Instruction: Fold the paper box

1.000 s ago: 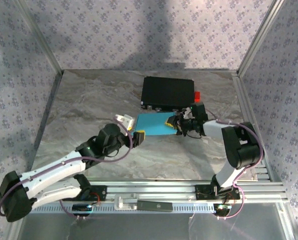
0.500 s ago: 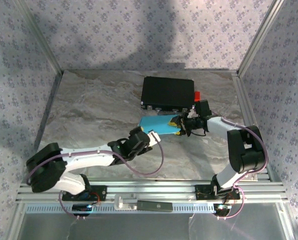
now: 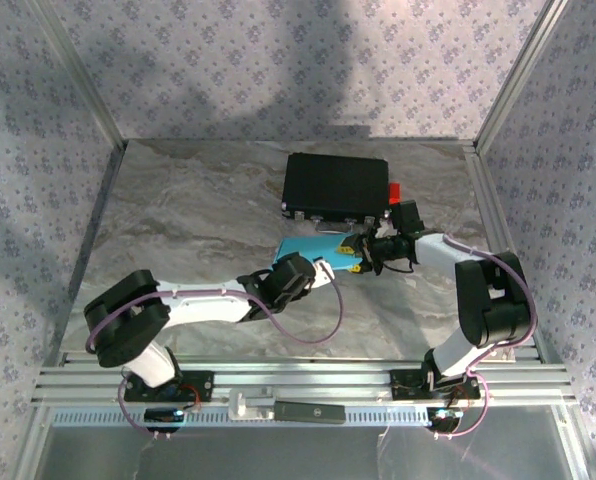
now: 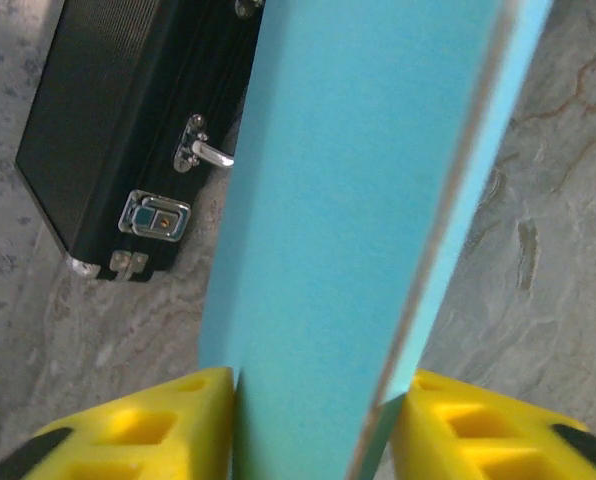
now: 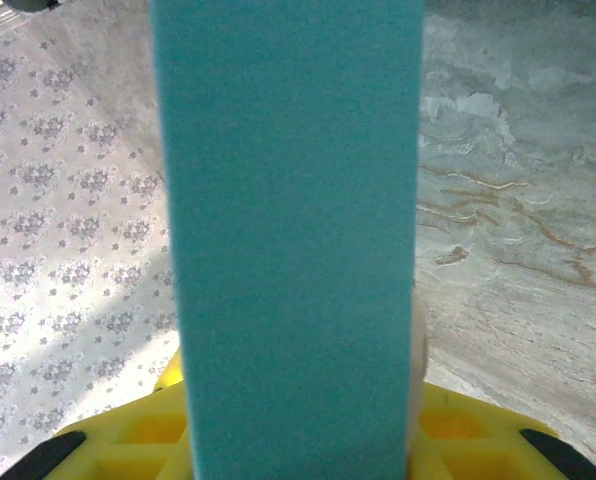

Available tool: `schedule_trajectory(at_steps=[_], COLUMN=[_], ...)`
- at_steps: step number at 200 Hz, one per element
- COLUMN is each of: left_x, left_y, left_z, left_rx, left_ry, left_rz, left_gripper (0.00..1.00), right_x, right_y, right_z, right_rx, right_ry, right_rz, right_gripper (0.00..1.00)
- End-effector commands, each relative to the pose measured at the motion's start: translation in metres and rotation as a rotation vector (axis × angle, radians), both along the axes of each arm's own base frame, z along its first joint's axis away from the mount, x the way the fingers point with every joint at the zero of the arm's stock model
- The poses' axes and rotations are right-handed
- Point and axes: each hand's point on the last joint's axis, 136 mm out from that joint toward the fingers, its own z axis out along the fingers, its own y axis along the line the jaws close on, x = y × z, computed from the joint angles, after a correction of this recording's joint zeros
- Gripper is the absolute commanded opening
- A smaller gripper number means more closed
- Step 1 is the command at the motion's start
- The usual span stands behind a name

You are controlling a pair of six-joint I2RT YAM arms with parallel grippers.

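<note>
From above, you can't read the shape of the paper box (image 3: 306, 248): it is small, with the left gripper (image 3: 318, 266) and right gripper (image 3: 356, 246) covering its ends. On your left wrist camera it runs off top and bottom and hides part of the black case (image 4: 128, 120), itself cut at the top edge. On the right wrist camera it is blurred and runs off the top.

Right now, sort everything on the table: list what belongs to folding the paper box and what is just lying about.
Belongs to the job:
- cyan paper box
- left gripper, closed on the box
- right gripper, closed on the box

Just lying about:
- black hard case with metal latches, behind the box
- small red item at the case's right end
</note>
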Motion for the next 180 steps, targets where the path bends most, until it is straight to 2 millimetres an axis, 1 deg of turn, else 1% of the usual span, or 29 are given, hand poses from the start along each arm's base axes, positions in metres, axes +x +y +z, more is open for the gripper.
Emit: schedule_trajectory(at_steps=[1, 21, 35, 48, 57, 77, 91, 101, 111, 128, 143, 149, 162, 180], left_x=[0.002, -0.002, -0.005, -0.008, -0.01, -0.019, -0.027, -0.035, -0.041, -0.054, -0.066, -0.07, -0.074, -0.077], left_y=[-0.013, -0.013, -0.011, -0.01, -0.008, -0.004, 0.002, 0.006, 0.012, 0.019, 0.027, 0.03, 0.035, 0.04], left_z=[0.008, 0.008, 0.011, 0.016, 0.019, 0.025, 0.028, 0.029, 0.029, 0.03, 0.029, 0.029, 0.03, 0.031], left_rx=[-0.034, -0.031, -0.03, -0.031, -0.031, -0.014, 0.012, 0.031, 0.056, 0.075, 0.114, 0.131, 0.169, 0.202], left_ry=[0.019, 0.041, 0.058, 0.072, 0.086, 0.157, 0.228, 0.295, 0.358, 0.49, 0.607, 0.646, 0.693, 0.743], left_rz=[-0.024, -0.04, -0.05, -0.058, -0.062, -0.091, -0.105, -0.119, -0.12, -0.139, -0.139, -0.139, -0.129, -0.12], left_gripper=[0.35, 0.29, 0.27, 0.27, 0.27, 0.27, 0.27, 0.27, 0.27, 0.27, 0.26, 0.25, 0.2, 0.2], right_x=[-0.019, -0.017, -0.016, -0.013, -0.011, -0.005, -0.001, 0.002, 0.003, 0.003, 0.003, 0.001, -0.002, -0.011], right_y=[-0.002, -0.002, -0.001, -0.002, -0.004, -0.016, -0.025, -0.031, -0.042, -0.058, -0.068, -0.072, -0.079, -0.084], right_z=[-0.008, -0.007, -0.005, -0.002, 0.002, 0.021, 0.047, 0.066, 0.081, 0.097, 0.103, 0.102, 0.102, 0.107], right_rx=[-0.007, -0.004, -0.001, 0.002, -0.006, -0.055, -0.084, -0.104, -0.173, -0.286, -0.372, -0.401, -0.452, -0.477], right_ry=[0.103, 0.101, 0.094, 0.081, 0.061, -0.036, -0.152, -0.242, -0.327, -0.453, -0.563, -0.595, -0.677, -0.791], right_rz=[-0.004, -0.006, 0.0, 0.002, 0.006, 0.008, 0.01, 0.007, 0.004, 0.001, -0.001, -0.005, -0.029, -0.072], right_gripper=[0.4, 0.44, 0.53, 0.64, 0.68, 0.74, 0.76, 0.77, 0.78, 0.78, 0.76, 0.75, 0.7, 0.68])
